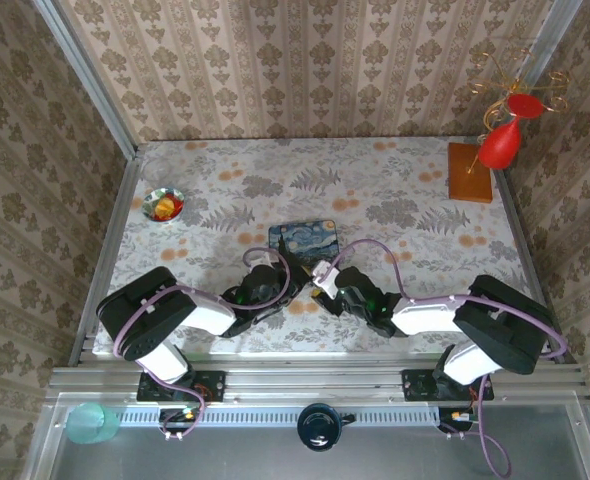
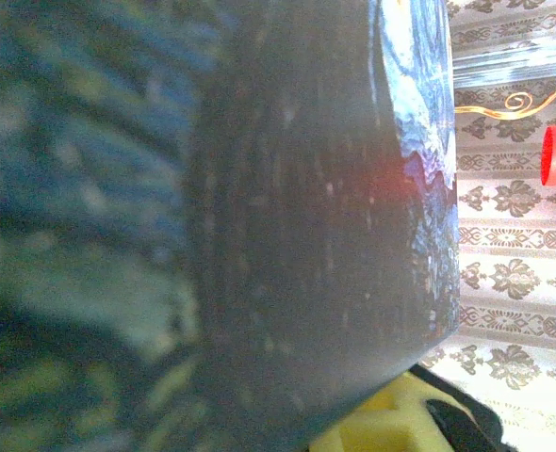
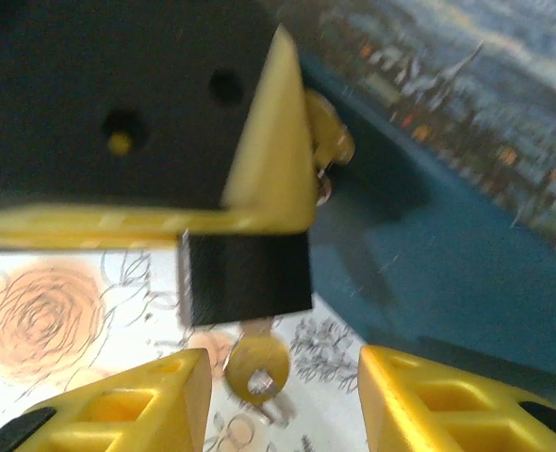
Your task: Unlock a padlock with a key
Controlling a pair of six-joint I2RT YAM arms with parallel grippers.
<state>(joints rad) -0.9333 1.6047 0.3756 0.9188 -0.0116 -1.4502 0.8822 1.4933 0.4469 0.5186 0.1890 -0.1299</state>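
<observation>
A small black padlock [image 3: 247,276] hangs just above the table, held from above by my left gripper [image 1: 293,284], whose yellow finger [image 3: 270,141] presses on its top. The key [image 3: 256,369] sticks out of the padlock's underside, yellow head downward. My right gripper [image 3: 278,395] is open, its yellow fingers [image 3: 118,405] standing either side of the key head without touching it. In the top view the right gripper [image 1: 325,282] meets the left one just in front of the blue tin. A second yellow key head [image 3: 327,141] shows behind the left finger.
The blue night-sky tin [image 1: 302,237] lies right behind both grippers and fills the left wrist view as the blurred tin [image 2: 306,235]. A small shiny bowl [image 1: 163,203] sits at the back left. A wooden stand with red ornaments [image 1: 472,172] is at the back right.
</observation>
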